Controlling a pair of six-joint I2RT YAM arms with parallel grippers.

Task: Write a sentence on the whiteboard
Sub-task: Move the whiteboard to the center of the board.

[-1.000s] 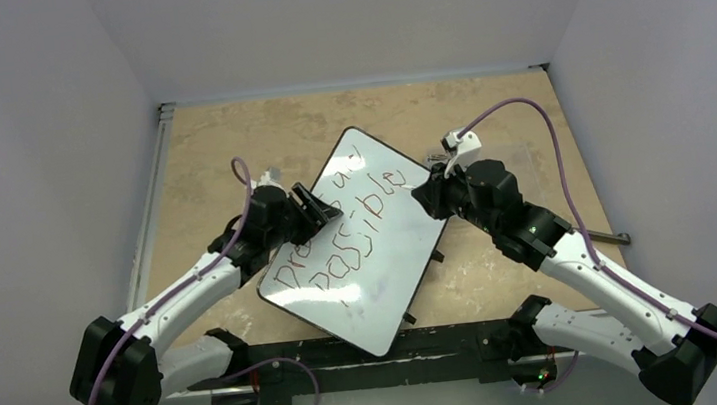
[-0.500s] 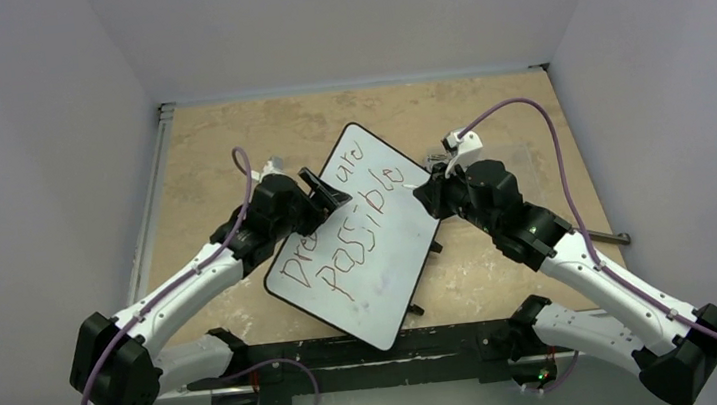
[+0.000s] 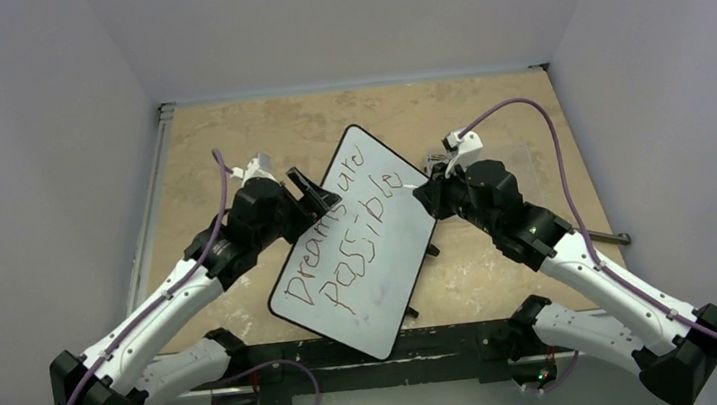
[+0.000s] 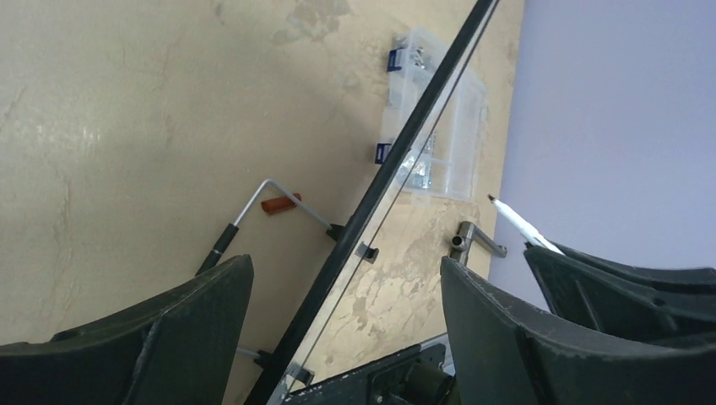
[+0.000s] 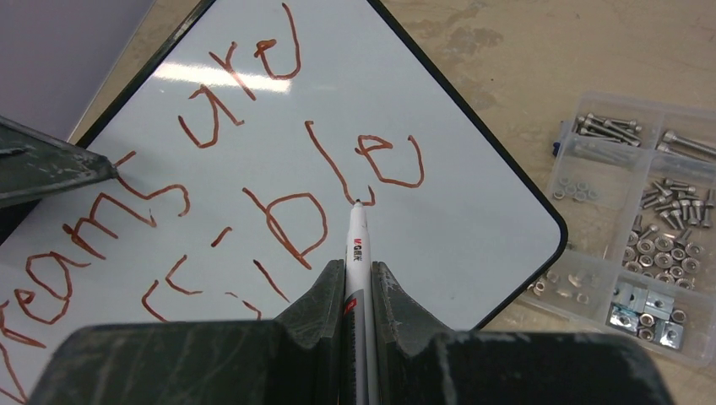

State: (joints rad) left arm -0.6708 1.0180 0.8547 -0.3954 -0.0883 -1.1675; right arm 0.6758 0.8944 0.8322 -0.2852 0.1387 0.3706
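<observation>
The whiteboard (image 3: 371, 261) lies slantwise mid-table with "Dreams are possible" written on it in red-brown. My left gripper (image 3: 305, 190) is open at the board's upper left edge. In the left wrist view, the board's black rim (image 4: 380, 181) runs between the spread jaws (image 4: 346, 274) and touches neither finger. My right gripper (image 3: 426, 195) is shut on a white marker (image 5: 357, 253). The marker's tip sits at the foot of the "l" in "possible" on the whiteboard (image 5: 473, 169); whether it touches is unclear.
A clear compartment box (image 5: 642, 219) of screws and nuts lies on the table just beyond the board's right corner. A metal tube fitting (image 3: 612, 237) rests near the table's right edge. Thin metal legs and a small orange piece (image 4: 280, 203) show beneath the board.
My left gripper has opened and drawn back up-left off the board's edge, uncovering the word "Dreams". The board has shifted slightly. The right arm and marker have stayed put.
</observation>
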